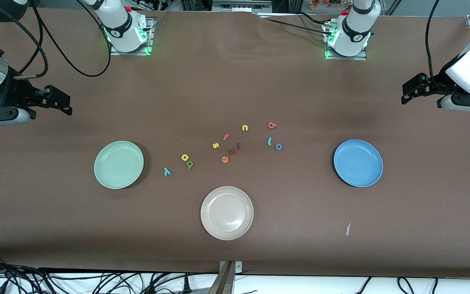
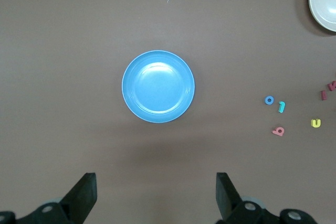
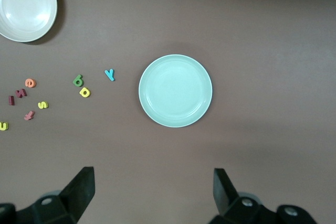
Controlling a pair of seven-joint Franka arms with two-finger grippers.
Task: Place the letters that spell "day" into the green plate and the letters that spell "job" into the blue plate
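Observation:
The green plate lies empty toward the right arm's end, the blue plate empty toward the left arm's end. Beside the green plate lie a yellow letter, a dark green letter and a teal "y". Toward the blue plate lie a teal hook, a blue "o" and a salmon "b". My right gripper hangs open above the table's right-arm end. My left gripper hangs open above the left-arm end. Neither holds anything.
A beige plate sits empty nearer the front camera than the letters. Among the letters lie a yellow "n", salmon "f", yellow "m", orange "e" and two dark red letters. A small pale scrap lies near the front edge.

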